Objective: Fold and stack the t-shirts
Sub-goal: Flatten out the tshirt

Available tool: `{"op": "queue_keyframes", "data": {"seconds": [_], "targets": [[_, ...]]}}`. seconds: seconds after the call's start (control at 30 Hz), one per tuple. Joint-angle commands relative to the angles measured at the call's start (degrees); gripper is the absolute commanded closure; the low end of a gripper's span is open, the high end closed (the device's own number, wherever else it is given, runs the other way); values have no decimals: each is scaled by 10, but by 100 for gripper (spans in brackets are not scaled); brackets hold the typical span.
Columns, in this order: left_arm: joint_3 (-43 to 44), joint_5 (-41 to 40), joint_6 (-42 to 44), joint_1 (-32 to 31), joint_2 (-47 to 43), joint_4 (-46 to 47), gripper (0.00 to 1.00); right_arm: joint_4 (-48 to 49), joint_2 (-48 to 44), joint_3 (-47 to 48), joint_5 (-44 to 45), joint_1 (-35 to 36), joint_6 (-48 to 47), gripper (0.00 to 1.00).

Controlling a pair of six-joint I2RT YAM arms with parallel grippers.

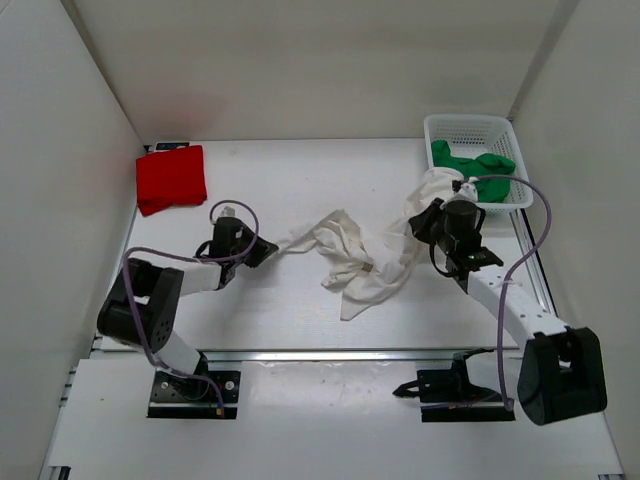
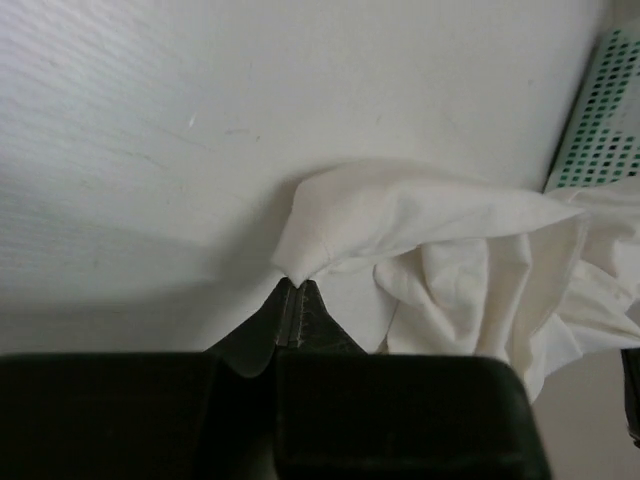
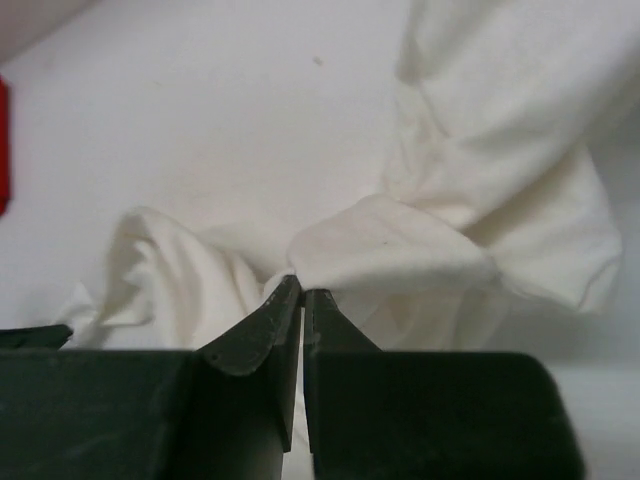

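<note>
White tabletop (image 1: 300, 180) is shown, with the task judged about one third done. The white t-shirt (image 1: 365, 262), crumpled and not yet folded, is stretched across the middle between the two arms. The red t-shirt (image 1: 171, 178) is seen folded at the far left corner, with nothing stacked on it. The green t-shirt (image 1: 475, 167) is left bunched in the basket (image 1: 470, 121) at far right. The left gripper (image 2: 297, 287) and right gripper (image 3: 302, 290) are each closed, with a pinch of white cloth held at opposite ends.
</note>
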Motion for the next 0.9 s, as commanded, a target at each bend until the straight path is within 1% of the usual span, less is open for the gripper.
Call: {"op": "queue_keyframes", "data": {"seconds": [0.0,0.07,0.1,0.23,0.3,0.4,0.47,0.53,0.57,0.6,0.63,0.67,0.7,0.73,0.77,0.8,0.83,0.87], "targets": [[29,10,35,38,-78,-26,100,-13,-67,69,47,26,-38,100],[50,15,60,60,-132,-80,100,-41,-85,123,49,50,-54,100],[66,10,77,72,-147,-91,100,-57,-91,139,58,59,-56,100],[93,30,109,124,-263,-159,100,-135,-104,266,91,155,-105,100],[102,29,124,146,-299,-178,100,-166,-104,301,114,181,-118,99],[108,30,144,179,-348,-226,100,-235,-98,395,131,243,-130,100],[107,48,147,224,-371,-236,100,-259,-92,438,141,282,-137,100],[107,61,150,254,-396,-243,100,-275,-90,490,184,355,-164,100],[109,61,156,264,-400,-247,100,-278,-84,499,226,371,-174,100],[115,46,160,263,-405,-264,100,-283,-82,518,236,404,-192,100],[122,19,173,257,-407,-270,100,-286,-74,530,266,406,-206,100],[126,12,184,256,-408,-273,100,-285,-60,536,255,394,-207,100],[125,0,193,258,-413,-277,100,-281,-55,535,199,347,-195,100],[119,-1,194,263,-417,-278,100,-266,-47,522,162,268,-180,100],[108,-6,199,265,-421,-278,100,-256,-32,511,67,228,-150,100],[94,-24,206,263,-427,-274,100,-232,-3,490,-31,149,-137,99],[87,-47,215,259,-435,-268,100,-230,16,492,-80,103,-110,100],[74,-60,219,254,-439,-271,100,-234,60,500,-77,93,-111,100]]}}
